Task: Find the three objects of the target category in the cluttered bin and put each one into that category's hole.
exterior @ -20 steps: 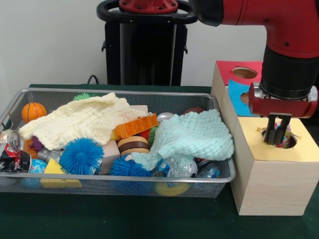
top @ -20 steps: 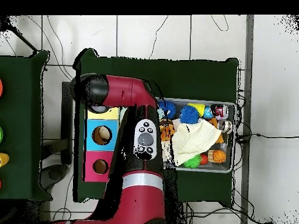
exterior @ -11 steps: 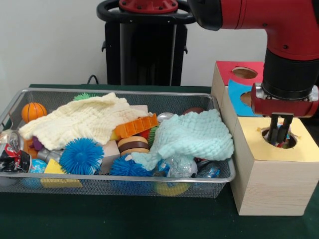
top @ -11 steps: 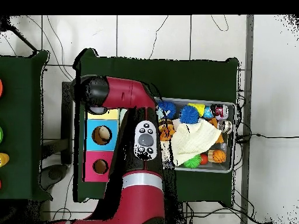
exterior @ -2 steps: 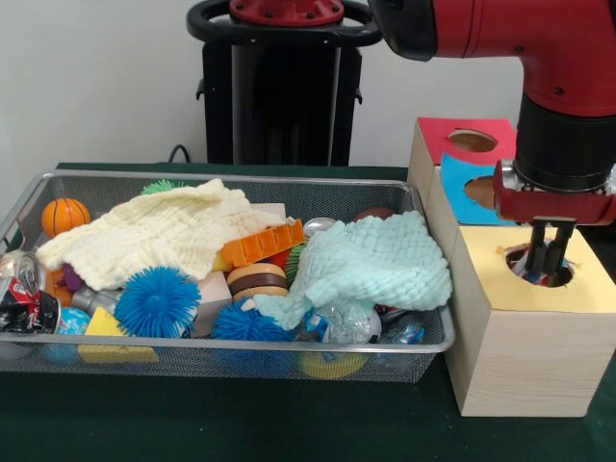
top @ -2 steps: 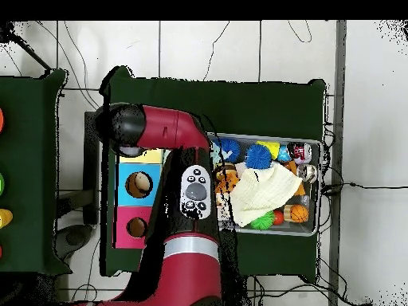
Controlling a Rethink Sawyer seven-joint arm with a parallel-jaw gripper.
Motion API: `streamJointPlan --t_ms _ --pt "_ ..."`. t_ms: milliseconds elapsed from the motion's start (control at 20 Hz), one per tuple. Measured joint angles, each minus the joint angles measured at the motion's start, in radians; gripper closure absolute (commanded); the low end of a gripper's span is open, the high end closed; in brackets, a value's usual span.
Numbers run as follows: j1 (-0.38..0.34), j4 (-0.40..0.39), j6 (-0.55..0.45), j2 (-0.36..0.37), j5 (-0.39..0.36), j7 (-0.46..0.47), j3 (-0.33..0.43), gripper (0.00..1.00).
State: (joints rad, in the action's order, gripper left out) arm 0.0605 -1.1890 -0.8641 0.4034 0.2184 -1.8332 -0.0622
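Gripper: I see the gripper hanging over the hole in the yellow-topped box, its tips at the hole's mouth; the fingers stand close together with nothing held between them.
Hole contents: coloured bits show inside the hole; I cannot tell what they are.
Other boxes: a blue-topped box and a red-topped box stand behind the yellow one, each with its own hole.
Bin: the wire bin sits on the green table just beside the boxes, crowded.
Bin contents: a cream cloth, a pale green cloth, two blue spiky balls, an orange toothed piece, a small basketball, a yellow block, a crushed can.
Writing: the can carries red, white and black print; I cannot read any words on it.
Overhead: the arm covers the yellow box; the bin lies beside it.
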Motion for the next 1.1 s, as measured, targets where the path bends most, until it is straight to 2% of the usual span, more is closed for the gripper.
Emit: streamJointPlan --t_ms 350,1100 --pt "0.019 0.005 0.000 -0.014 0.000 0.000 -0.007 1.00" --pt "0.078 0.093 -0.002 -0.093 0.000 -0.001 -0.081 1.00"
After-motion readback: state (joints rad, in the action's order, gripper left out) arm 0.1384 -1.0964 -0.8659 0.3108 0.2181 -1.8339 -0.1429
